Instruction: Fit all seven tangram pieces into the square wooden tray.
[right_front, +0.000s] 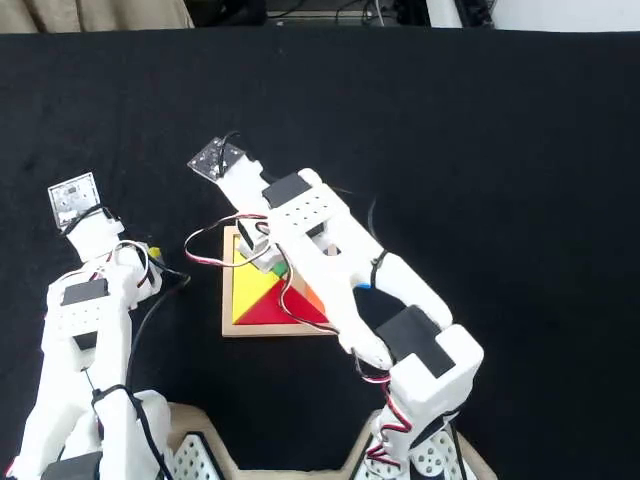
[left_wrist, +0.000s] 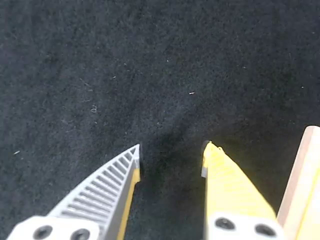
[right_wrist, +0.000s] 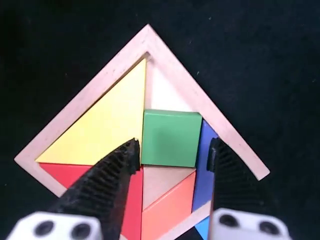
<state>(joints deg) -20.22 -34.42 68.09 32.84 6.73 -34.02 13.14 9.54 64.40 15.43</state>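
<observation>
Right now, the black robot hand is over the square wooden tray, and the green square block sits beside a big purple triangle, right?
Not quite: the big triangle beside the green square block is yellow, not purple, as the right wrist view shows. The black robot hand is over the square wooden tray.

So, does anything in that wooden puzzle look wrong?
The green square in the wooden tray seems to sit higher than its neighbours, one side face showing, so it may not be seated flat. Nothing else looks askew.
</observation>
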